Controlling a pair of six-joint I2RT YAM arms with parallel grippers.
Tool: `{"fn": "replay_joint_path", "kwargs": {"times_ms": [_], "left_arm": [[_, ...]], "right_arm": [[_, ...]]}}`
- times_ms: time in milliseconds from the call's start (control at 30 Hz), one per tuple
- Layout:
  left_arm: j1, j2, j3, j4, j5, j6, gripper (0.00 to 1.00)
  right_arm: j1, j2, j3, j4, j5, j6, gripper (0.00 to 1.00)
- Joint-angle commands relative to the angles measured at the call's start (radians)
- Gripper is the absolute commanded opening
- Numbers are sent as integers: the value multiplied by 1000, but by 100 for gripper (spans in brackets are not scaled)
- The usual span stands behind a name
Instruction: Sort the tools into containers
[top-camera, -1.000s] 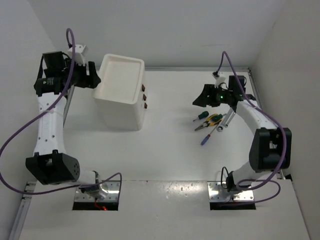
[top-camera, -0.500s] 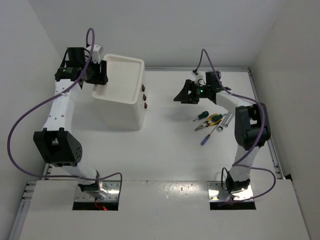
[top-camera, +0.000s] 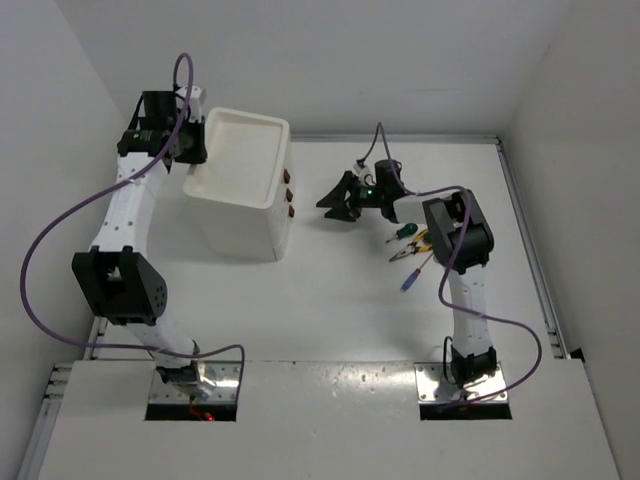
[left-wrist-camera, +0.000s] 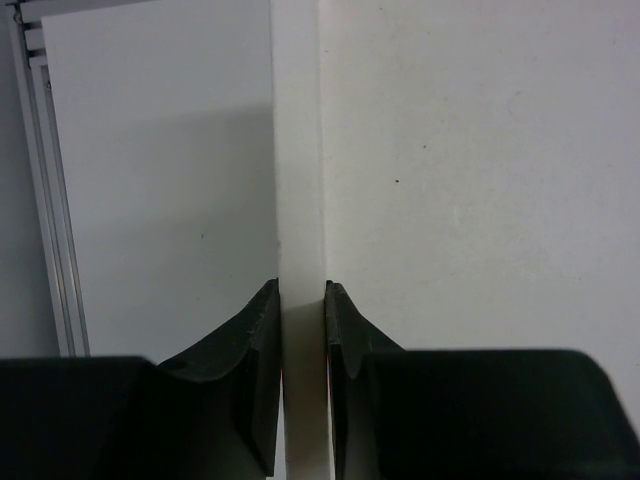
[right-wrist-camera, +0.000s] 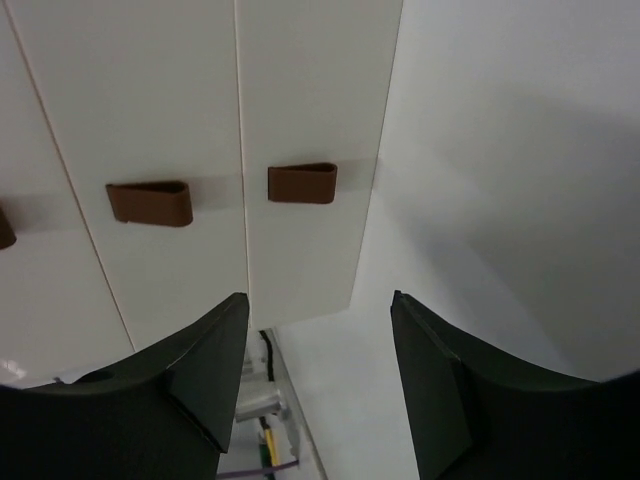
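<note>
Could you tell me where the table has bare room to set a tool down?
Bare table lies between the drawer unit, the tools and the arm bases. It is bare between the drawer knobs and the open right gripper.

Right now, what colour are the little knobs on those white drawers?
The knobs are dark brown, clearest in the right wrist view.
</note>
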Motion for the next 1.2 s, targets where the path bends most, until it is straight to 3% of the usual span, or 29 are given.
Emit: {"fn": "replay_joint_path", "kwargs": {"times_ms": [0, 233, 333, 833, 967, 1100, 1167], "left_arm": [[-43, 11, 38, 21, -18, 11, 0], [-61, 21, 38, 21, -18, -7, 0], [-70, 30, 38, 21, -9, -7, 0], [-70, 39, 38, 10, -9, -16, 0], [-70, 39, 29, 10, 0, -16, 0], [-70, 48, 29, 19, 0, -16, 0], [-70, 48, 29, 19, 0, -16, 0]], "right_arm": [[27, 55, 15, 320, -19, 262, 59], [75, 205, 38, 632, 4, 595, 65], [94, 254, 59, 703, 25, 663, 65], [168, 317, 105, 630, 149, 685, 62], [177, 337, 105, 621, 159, 685, 57], [177, 347, 114, 621, 159, 695, 57], [177, 347, 125, 621, 146, 683, 64]]}}
